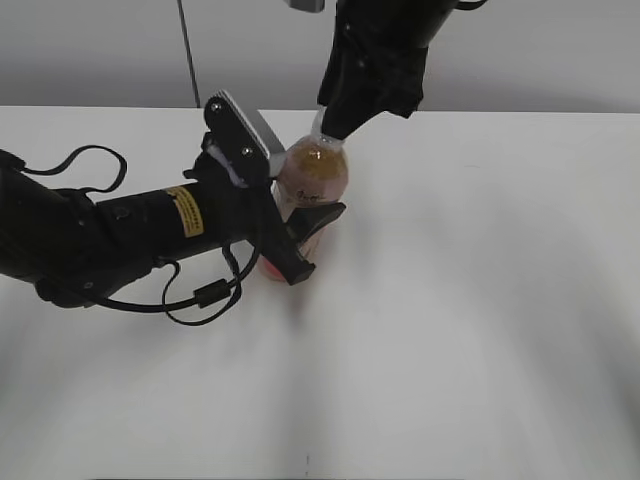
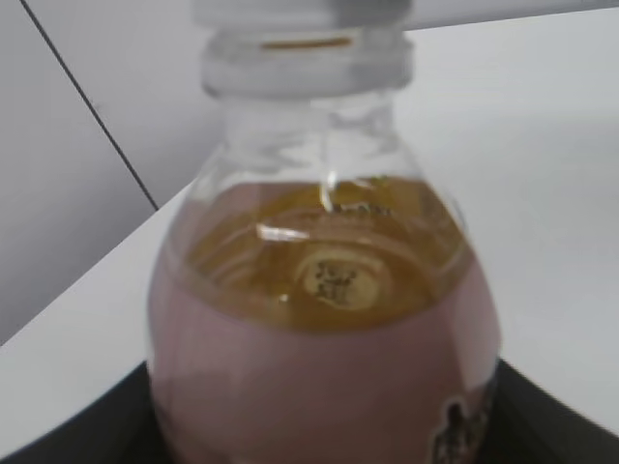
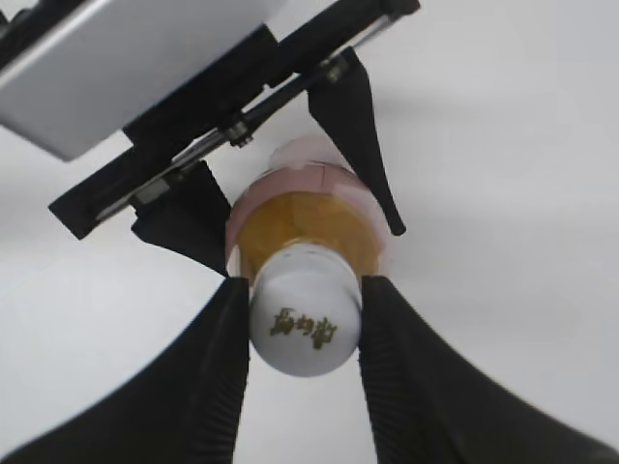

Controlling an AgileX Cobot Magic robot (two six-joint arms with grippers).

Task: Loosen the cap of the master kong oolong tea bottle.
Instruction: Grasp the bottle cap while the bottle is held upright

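Your left claw (image 1: pixel 300 235) clamps the master kong oolong tea bottle (image 1: pixel 312 175) tilted over the worktop (image 1: pixel 480 300), your right claw (image 3: pixel 305 329) pinches the cap (image 3: pixel 305 324), still seated: grips set, loosening twist apparently remains.

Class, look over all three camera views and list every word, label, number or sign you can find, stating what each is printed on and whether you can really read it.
Gold characters on top of the cap: too blurred to read.
Yellow sticker on the left arm: dark print, too small to read.
Dark marks on the label at the lower edge of the bottle, left wrist view: blurred, unreadable.
No numbers or legible words anywhere.
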